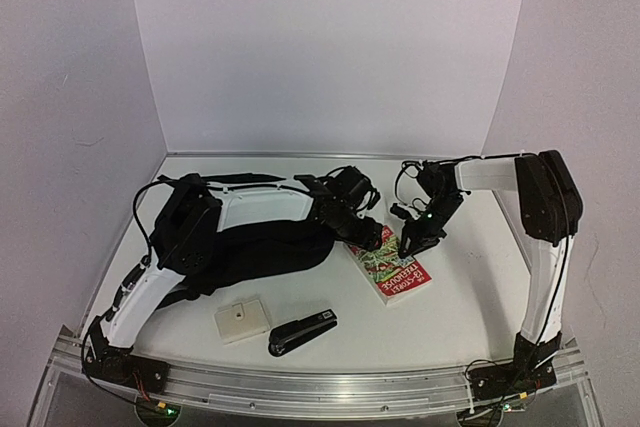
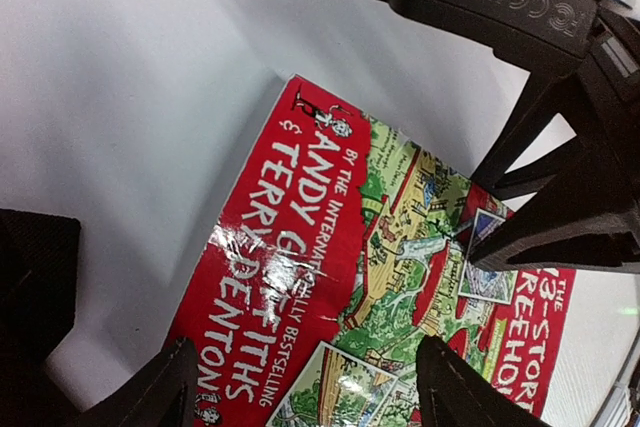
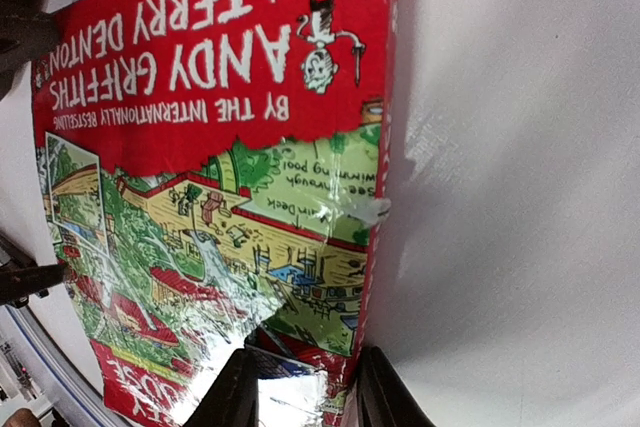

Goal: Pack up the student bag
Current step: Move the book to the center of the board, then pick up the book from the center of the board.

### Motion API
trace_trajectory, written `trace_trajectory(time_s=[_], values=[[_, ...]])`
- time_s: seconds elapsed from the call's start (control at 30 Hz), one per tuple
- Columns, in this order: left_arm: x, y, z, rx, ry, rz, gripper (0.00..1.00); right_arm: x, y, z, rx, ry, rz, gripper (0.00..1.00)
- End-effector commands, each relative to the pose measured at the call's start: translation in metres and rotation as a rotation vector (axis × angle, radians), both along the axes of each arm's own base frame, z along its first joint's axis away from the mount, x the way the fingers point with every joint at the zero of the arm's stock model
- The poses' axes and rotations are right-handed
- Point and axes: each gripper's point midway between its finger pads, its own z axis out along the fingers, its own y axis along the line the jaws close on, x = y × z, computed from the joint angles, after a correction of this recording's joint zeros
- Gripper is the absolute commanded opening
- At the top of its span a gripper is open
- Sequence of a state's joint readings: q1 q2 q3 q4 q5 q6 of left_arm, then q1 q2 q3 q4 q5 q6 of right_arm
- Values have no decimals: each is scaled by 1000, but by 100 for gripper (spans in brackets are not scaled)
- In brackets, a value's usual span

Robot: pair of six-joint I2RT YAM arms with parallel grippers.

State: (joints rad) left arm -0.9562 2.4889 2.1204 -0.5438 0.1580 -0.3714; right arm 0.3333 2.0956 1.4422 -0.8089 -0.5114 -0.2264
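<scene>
Right pincer [image 3: 305,387] astride book [image 3: 200,147] corner — left pincer [image 2: 300,382] spread above

- The student bag [image 1: 262,253] lies left of centre on the table [image 1: 475,277].
- The book [image 1: 392,267] lies just right of it.
- The stapler [image 1: 302,332] lies nearer, with the flat box [image 1: 242,319] on its left.

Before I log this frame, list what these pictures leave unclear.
Top view: opening of the student bag, covered by the left arm.
Right wrist view: whether the right pincer clamps the book; the frame edge cuts off its fingers.
Top view: what the small beige block is, too small.
</scene>
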Motion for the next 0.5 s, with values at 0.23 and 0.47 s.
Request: trace_trajectory(time_s=[0.23,0.47], values=[[23,41,-8,215,-93,165,77,-5,-4,-40,-117,3,29,31],[2,15,-1,86,-8,54,61,-4,-1,-44,-122,6,29,31]])
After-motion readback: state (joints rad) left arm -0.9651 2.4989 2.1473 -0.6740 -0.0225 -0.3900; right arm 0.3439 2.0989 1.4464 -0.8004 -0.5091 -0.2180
